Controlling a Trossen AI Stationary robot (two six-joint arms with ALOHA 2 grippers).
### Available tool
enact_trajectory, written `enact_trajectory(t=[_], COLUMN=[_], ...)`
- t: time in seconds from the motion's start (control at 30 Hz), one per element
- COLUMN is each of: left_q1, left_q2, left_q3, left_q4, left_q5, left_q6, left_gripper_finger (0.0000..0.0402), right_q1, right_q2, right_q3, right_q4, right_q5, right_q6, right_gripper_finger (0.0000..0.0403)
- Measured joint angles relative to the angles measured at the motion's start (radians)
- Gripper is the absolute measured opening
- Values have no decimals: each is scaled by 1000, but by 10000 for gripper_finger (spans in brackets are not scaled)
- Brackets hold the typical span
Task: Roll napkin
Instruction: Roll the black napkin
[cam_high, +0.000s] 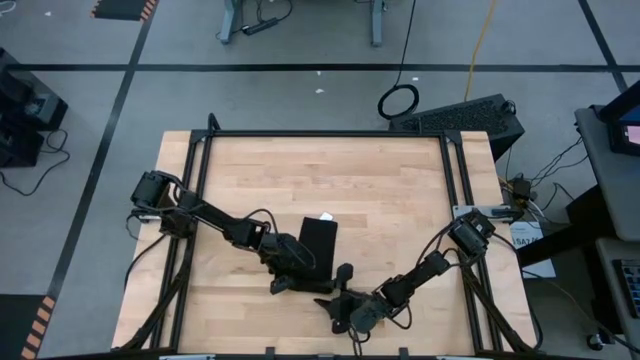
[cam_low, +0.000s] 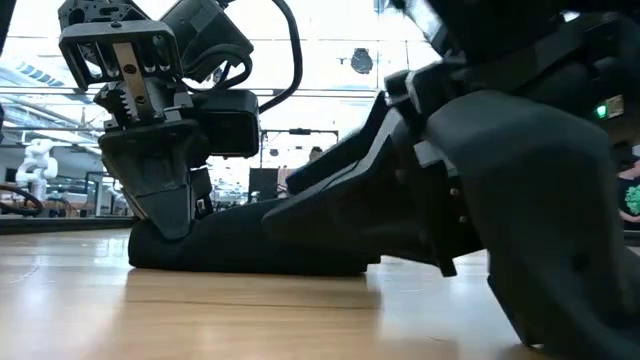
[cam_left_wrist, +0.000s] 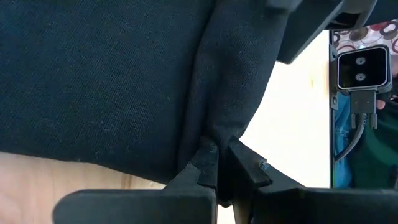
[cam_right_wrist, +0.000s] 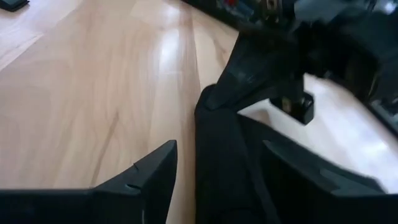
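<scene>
Lying near the front middle of the light wooden tabletop (cam_high: 380, 190): small matte black cloth napkin (cam_high: 318, 243), folded narrow, white tag (cam_high: 325, 216) at far end, no legible writing. Near edge hidden under both claws. Left gripper (cam_left_wrist: 217, 163) pinched tight on a fold; right gripper (cam_right_wrist: 214, 163) spread, straddling the cloth.

Your left arm reaches in from nine o'clock toward table centre, its left gripper (cam_left_wrist: 217, 163) pinched closed, fingertips together. Your right arm comes from three o'clock, bent low toward six o'clock, its right gripper (cam_right_wrist: 214, 168) with fingers spread wide apart.
</scene>
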Motion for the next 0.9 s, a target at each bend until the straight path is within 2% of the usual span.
enact_trajectory(t=[0.13,0.27,0.53,0.73,0.9], left_q1=[0,0,14,28,34], left_q2=[1,1,1,2,2], left_q3=[0,0,0,-1,-1], left_q4=[0,0,-4,-4,-7], left_q5=[1,2,12,33,35], left_q6=[1,1,-6,-6,-2], left_gripper_finger=[13,13,13,13,13], right_q1=[23,35,10,4,18], right_q2=[1,1,1,0,3], right_q3=[0,-1,-1,-1,-3], right_q4=[43,44,29,18,116], right_q5=[15,-8,-154,-166,-159], right_q6=[-89,-83,-31,-8,-104], right_gripper_finger=[239,247,209,191,194])
